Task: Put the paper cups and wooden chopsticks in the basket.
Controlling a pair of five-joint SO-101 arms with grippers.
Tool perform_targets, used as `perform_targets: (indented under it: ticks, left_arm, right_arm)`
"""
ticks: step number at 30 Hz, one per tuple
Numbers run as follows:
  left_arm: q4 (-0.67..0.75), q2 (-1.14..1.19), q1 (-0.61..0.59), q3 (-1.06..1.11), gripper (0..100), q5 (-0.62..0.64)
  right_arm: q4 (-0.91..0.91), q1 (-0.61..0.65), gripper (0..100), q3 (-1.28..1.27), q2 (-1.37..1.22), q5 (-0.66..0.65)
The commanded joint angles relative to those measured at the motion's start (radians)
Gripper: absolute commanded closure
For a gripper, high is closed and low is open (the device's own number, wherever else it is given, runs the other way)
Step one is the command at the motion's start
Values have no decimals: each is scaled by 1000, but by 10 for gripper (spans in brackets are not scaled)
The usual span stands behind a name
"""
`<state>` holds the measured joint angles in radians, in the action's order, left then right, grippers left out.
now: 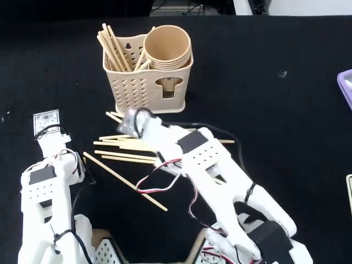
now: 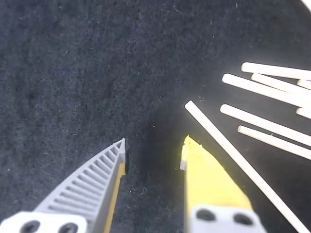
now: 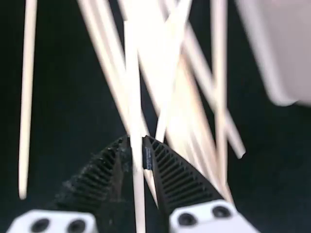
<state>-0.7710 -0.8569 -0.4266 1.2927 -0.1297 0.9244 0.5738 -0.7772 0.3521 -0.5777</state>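
Note:
A beige basket (image 1: 137, 91) stands at the back with stacked paper cups (image 1: 168, 47) and several chopsticks (image 1: 113, 47) in it. More wooden chopsticks (image 1: 124, 146) lie loose on the black table in front of it, and one long chopstick (image 1: 124, 181) lies slanted nearer the arms. My right arm (image 1: 198, 154) stretches over this pile. Its gripper (image 3: 136, 143) is shut on one chopstick (image 3: 132, 87), low over the others. My left gripper (image 2: 153, 145) stands open just above bare table, with the ends of the loose chopsticks (image 2: 262, 90) beside it. The left arm (image 1: 47, 181) is at the left.
A purple object (image 1: 345, 85) pokes in at the right edge. Black cloth (image 1: 275, 121) lies open to the right of the basket and the right arm. Red, white and black cables (image 1: 165, 176) hang under the right arm near the slanted chopstick.

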Motion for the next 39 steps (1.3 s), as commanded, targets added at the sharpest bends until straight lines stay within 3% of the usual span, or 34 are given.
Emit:
perform_targets:
  ticks: [1, 5, 11, 14, 17, 24, 29, 39]
  left_arm:
    - [15, -18, -5, -8, 808, -12]
    - [15, -18, -4, -8, 808, -12]
    - [12, -18, -7, -8, 808, -12]
    - [14, -18, -7, -8, 808, -12]
    - [15, -18, -7, -8, 808, -12]
    - [15, -18, -4, -8, 808, -12]
    - [15, -18, -4, -8, 808, -12]
    - [15, -18, -5, -8, 808, -12]
  right_arm:
    - [-38, 100, 987, 74, -50, 120]
    - [-84, 195, 987, 116, -191, 250]
    - [-133, 172, 981, 255, -417, 397]
    - [-48, 181, 891, 321, -463, 434]
    - [8, 219, 803, 328, -450, 419]
    - [25, 341, 832, 251, -418, 374]
    - [-11, 344, 769, 234, -464, 377]
    - [75, 345, 766, 282, -443, 333]
